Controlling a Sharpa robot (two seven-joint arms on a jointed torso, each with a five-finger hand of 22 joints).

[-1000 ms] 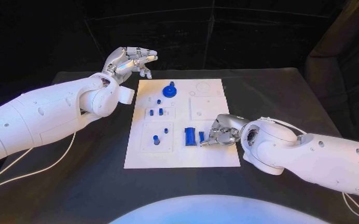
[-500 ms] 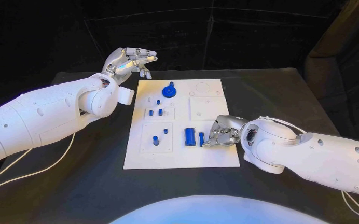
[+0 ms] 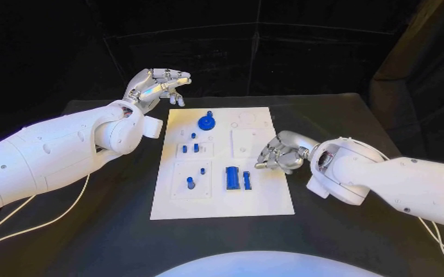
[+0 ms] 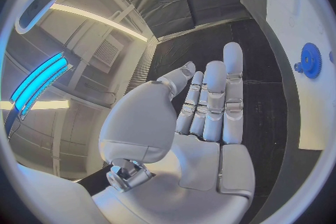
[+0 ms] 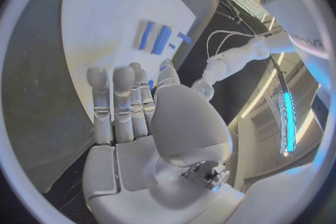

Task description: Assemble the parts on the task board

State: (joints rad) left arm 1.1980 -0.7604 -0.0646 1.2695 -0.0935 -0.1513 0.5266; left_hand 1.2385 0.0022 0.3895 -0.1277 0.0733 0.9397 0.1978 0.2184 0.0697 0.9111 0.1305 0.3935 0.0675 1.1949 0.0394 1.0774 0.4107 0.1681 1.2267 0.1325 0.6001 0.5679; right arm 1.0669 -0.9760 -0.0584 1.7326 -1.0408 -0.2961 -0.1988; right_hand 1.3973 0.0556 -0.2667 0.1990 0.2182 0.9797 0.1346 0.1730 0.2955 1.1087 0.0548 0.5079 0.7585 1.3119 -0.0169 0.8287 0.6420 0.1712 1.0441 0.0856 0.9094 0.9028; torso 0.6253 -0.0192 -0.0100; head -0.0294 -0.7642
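The white task board (image 3: 262, 195) lies in the middle of the table. On it I see a blue gear (image 3: 207, 122) at the far end, several small blue pegs (image 3: 190, 148) along the left column, and a blue block (image 3: 232, 177) with a narrow blue piece (image 3: 247, 179) beside it. My right hand (image 3: 278, 155) hovers at the board's right edge, fingers apart, holding nothing, a short way from the narrow piece. The right wrist view shows that hand (image 5: 129, 117) stretched out over the board (image 5: 112, 0) towards the blue block (image 5: 162, 39). My left hand (image 3: 157, 84) is raised beyond the board's far left corner, empty (image 4: 206, 112).
The black table (image 3: 342, 117) runs around the board on all sides. The gear (image 4: 309, 60) stands on the board's edge (image 4: 308, 112) in the left wrist view. A white cable (image 3: 56, 216) trails under my left arm.
The camera has shifted. My right hand has drawn back from the narrow blue piece toward the board's right edge. The left hand stays raised as before.
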